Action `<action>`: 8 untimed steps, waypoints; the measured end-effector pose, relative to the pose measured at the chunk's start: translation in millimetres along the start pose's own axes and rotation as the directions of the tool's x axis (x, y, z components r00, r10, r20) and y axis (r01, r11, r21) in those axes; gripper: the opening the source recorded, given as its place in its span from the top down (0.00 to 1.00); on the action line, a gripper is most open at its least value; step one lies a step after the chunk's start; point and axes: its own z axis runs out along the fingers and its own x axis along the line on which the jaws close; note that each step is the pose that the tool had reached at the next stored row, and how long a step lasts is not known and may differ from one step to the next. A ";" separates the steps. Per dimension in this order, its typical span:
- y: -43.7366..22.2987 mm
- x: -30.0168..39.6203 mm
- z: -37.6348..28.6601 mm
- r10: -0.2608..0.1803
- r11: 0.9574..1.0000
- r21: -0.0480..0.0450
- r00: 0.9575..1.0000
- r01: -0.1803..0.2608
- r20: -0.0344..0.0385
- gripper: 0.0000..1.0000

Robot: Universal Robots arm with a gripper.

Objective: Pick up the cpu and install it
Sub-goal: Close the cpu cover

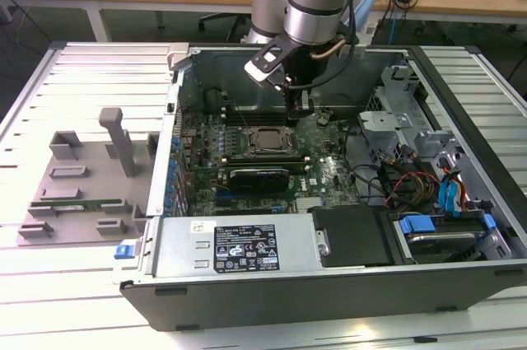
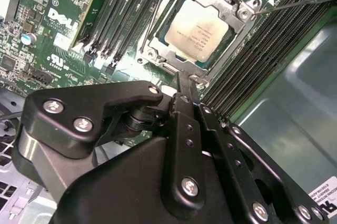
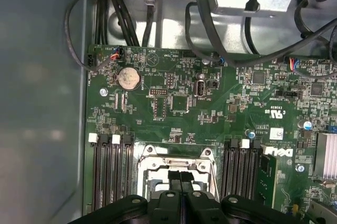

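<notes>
**Cpu** (image 2: 200, 31): flat square chip with a matte silver-grey metal top and a thin pale edge. It lies level inside the socket frame (image 2: 245, 13), which is bright stamped steel with screw heads at its corners.

**Memory slots** (image 2: 126, 8): long black ridged rails that flank the socket on both sides.

**Motherboard** (image 3: 179, 103): glossy green and densely studded.

**Case** (image 1: 329, 284): grey sheet-steel box, open on top, resting on a ribbed pale bench (image 1: 82, 78). Its walls stand well apart from the socket, and the space above the socket is open.

**Cables** (image 3: 205, 23): black, looping along the board's far edge.

**Hand** (image 3: 180, 177): black and matte, with bolted links. The fingers are pressed together with nothing between them. In the second wrist view its tip (image 2: 185, 81) hangs over the frame's rim, just beside the cpu.
</notes>
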 end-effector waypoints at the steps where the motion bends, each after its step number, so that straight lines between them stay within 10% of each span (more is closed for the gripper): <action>1: -0.8 0.1 0.4 0.000 1.000 0.000 1.000 0.000 0.000 0.89; 8: -10.7 0.6 5.3 0.000 1.000 0.000 1.000 0.000 0.000 0.89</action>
